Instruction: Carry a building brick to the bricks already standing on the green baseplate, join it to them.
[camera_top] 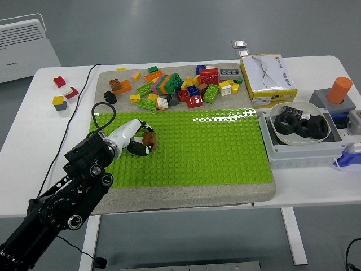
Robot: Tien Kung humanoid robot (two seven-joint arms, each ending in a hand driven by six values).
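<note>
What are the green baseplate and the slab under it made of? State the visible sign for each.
Green baseplate: likely glossy moulded plastic, since light glares off its regular studs. Slab: seemingly matte foam or stone-like board, grainy beige with soft rounded edges; which one is unclear.

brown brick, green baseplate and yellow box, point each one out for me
brown brick [150, 139], head view, on its top face, at the left hand's fingertips.
green baseplate [225, 149], head view, on a bare studded patch near its middle.
yellow box [267, 74], head view, on its white top panel.
</note>
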